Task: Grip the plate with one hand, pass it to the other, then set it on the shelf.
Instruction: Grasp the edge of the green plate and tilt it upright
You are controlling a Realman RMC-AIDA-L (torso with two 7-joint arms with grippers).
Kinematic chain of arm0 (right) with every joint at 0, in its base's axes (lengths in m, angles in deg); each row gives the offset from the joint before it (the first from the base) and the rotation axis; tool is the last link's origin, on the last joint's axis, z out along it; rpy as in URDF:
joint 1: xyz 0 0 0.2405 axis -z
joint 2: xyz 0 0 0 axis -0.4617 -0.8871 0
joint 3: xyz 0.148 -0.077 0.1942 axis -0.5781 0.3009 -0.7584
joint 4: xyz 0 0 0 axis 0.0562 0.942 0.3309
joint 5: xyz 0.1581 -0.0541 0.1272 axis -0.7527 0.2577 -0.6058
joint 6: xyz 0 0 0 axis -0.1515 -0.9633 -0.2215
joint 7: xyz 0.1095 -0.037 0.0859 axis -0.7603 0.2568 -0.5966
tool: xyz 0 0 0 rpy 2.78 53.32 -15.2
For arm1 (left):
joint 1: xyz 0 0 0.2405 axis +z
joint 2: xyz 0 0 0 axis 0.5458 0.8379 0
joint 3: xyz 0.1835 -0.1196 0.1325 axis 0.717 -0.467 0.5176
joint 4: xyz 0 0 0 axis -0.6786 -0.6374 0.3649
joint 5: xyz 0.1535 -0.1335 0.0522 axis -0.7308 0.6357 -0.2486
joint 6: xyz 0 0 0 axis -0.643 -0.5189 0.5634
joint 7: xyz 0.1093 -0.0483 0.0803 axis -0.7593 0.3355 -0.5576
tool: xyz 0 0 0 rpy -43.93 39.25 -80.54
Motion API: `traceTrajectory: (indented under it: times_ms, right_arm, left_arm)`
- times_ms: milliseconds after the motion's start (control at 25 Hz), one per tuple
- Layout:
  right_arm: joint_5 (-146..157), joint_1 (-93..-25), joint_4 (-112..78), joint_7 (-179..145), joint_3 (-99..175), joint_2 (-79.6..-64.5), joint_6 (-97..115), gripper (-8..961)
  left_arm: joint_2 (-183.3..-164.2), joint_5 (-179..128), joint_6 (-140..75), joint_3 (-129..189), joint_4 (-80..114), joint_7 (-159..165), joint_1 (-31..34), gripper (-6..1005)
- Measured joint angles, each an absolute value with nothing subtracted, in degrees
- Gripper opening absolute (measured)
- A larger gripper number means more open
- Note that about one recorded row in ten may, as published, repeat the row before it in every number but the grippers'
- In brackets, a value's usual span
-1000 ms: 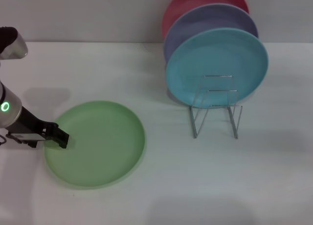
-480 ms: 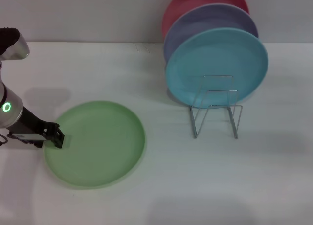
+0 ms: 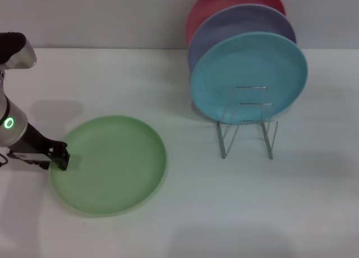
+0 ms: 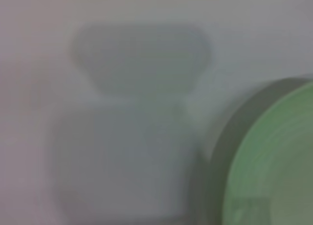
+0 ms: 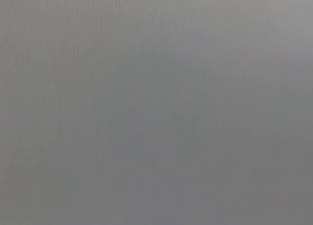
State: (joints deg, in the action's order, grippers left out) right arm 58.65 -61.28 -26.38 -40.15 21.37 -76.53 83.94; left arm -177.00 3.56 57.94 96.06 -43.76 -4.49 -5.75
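One claw, the left claw (image 3: 60, 157), sits at the left rim of the light-green plate (image 3: 109, 164), which lies flat on the worktop (image 3: 185, 213). I cannot tell if it pinches. It should bite deep before lifting.

Light-green plate (image 3: 109, 165) flat, left of shelf (image 3: 248, 123)

left pincer (image 3: 60, 157) closing at the plate's left rim
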Motion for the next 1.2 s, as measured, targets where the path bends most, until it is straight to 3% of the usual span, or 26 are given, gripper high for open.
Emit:
traceTrajectory:
  times_ms: [360, 680, 880, 1080, 1200]
  right_arm:
    - [58.6, -61.0, -26.4, -40.2, 21.4, -76.6, 84.1, 726]
    - [58.7, -60.9, -26.4, -40.2, 21.4, -76.65, 84.1, 726]
    - [58.7, -60.9, -26.4, -40.2, 21.4, -76.75, 84.2, 727]
    - [58.6, -60.6, -26.4, -40.2, 21.4, -76.8, 85.2, 727]
    - [58.6, -60.5, -26.4, -40.2, 21.4, -76.82, 85.4, 727]
  left_arm:
    - [-177.18, 2.8, 58.1, 96.3, -43.8, -4.5, -5.9, 310]
    - [-177.15, 2.8, 58.3, 96.4, -43.8, -4.6, -5.9, 156]
    - [-177.04, 2.8, 58.3, 96.4, -43.8, -4.7, -6.0, 149]
    - [-177.03, 3.1, 58.3, 96.5, -43.8, -5.0, -5.9, 57]
    - [-177.03, 3.1, 58.4, 96.5, -43.9, -5.1, -5.9, 55]
